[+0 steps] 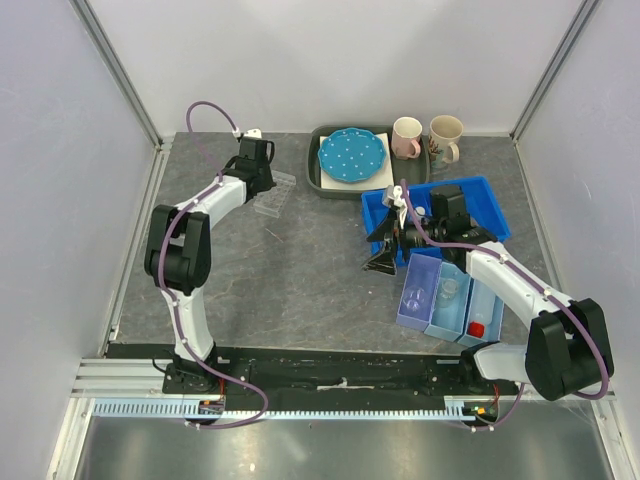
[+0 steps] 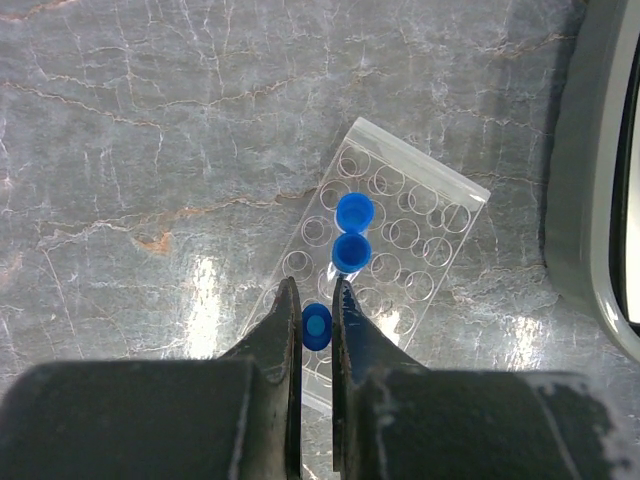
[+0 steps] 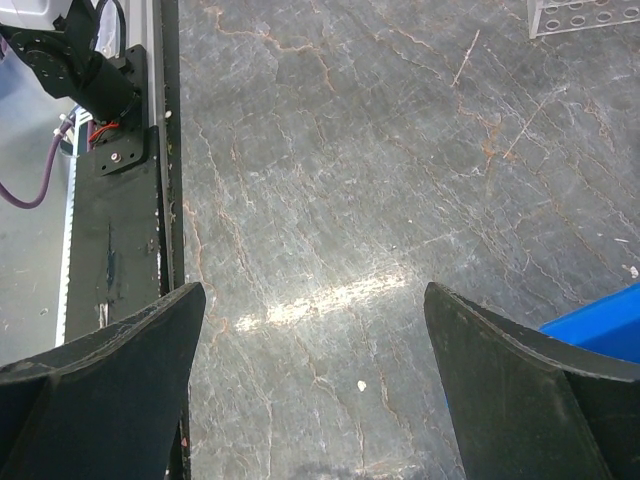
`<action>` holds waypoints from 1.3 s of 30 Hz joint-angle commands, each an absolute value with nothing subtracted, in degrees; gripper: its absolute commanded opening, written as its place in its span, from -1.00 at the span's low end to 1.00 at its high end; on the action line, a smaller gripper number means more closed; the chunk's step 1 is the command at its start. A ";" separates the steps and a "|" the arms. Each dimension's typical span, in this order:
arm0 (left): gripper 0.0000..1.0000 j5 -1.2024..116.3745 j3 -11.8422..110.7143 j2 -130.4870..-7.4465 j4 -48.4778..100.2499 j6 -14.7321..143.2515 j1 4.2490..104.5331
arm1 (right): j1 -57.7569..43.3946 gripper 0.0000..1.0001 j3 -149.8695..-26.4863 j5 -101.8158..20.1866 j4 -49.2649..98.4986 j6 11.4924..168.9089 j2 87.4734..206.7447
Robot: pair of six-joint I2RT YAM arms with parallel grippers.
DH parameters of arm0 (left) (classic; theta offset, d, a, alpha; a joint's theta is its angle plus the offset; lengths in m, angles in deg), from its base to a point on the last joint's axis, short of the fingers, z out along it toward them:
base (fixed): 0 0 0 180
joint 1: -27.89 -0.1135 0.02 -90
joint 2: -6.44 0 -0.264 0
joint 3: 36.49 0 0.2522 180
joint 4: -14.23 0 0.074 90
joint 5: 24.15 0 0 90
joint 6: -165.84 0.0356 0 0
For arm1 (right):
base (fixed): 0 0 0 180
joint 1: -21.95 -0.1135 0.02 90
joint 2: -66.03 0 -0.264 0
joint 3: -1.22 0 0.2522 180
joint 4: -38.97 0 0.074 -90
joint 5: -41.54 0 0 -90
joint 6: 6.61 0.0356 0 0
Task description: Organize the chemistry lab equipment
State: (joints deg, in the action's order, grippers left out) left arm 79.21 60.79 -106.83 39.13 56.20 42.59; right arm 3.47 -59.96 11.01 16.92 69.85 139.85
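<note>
**Views.** Only the left wrist view shows the grip. The left gripper (image 2: 315, 318) is pressed nearly together on a blue-capped tube (image 2: 316, 327), which stands over the near end of the clear rack (image 2: 425, 235). Two more blue caps (image 2: 353, 232) sit in rack holes just beyond it, touching each other. The top view shows the rack (image 1: 273, 195) only as a pale block under the left wrist, with the caps hidden.

In the right wrist view the right gripper (image 3: 312, 305) is spread wide with bare table between its fingers. A rack corner (image 3: 585, 15) shows far ahead and a blue bin corner (image 3: 600, 325) at lower right.

**Edges, room.** In the top view the right gripper (image 1: 385, 255) hangs just off the left edge of the blue bin (image 1: 485, 188). Open table (image 1: 300, 270) lies between the two arms. Small pale bins (image 1: 422, 292) sit near the right arm, with a red-capped bottle (image 1: 476, 328) in the nearest one. The rack is just beside a grey tray (image 1: 318, 180) holding a blue dotted plate (image 1: 351, 155), with two mugs (image 1: 426, 137) at its right edge.

**Surface, room.** The table is grey veined stone with glare patches. Plain pale walls stand on three sides.
</note>
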 commanded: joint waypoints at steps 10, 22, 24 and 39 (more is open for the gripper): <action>-0.45 80.44 60.77 -106.68 39.59 55.01 42.31 | 3.93 0.96 -62.29 12.45 18.09 68.45 138.54; 0.17 78.59 57.25 -96.14 38.71 54.04 42.31 | 4.28 0.96 -62.47 12.46 16.95 66.95 138.36; 0.19 77.80 56.37 -94.29 38.89 54.22 42.31 | 4.63 0.96 -62.55 12.28 16.78 66.43 138.01; 0.99 53.82 39.59 -51.18 42.31 57.21 40.28 | 15.53 0.96 -66.76 -14.97 13.62 65.98 126.59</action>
